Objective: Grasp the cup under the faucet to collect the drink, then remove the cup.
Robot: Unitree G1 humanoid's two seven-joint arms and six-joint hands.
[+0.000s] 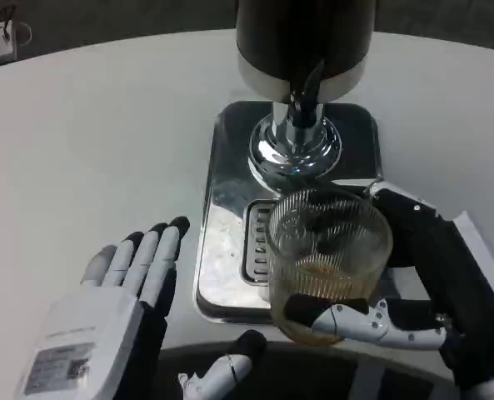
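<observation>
From the head view I have the cup (330, 258), a ribbed clear glass, sitting low and right of centre in the frame. My right hand (413, 292) is wrapped around it: one finger crosses its lower front and the dark palm lies against its right side, so I read that hand as grasping the cup. A little amber drink shows in the bottom.

The cup stands upright, its long axis vertical, over the slotted drip grate (256, 242) of the shiny metal tray (222, 208). The faucet (306, 98) hangs from the dark dispenser (303, 37) at upper centre, and in the picture the cup lies below it, toward my side of the tabletop (88, 142). I cannot tell whether its mouth is truly under the spout or already a bit forward of it.

My left hand (117, 300) is at lower left, flat, fingers stretched out and apart, holding nothing, just beside the tray's left edge.

The right hand is plainly the one on the job. I judge that what matters next is keeping the cup level, since the way out lies down-frame, toward me.
</observation>
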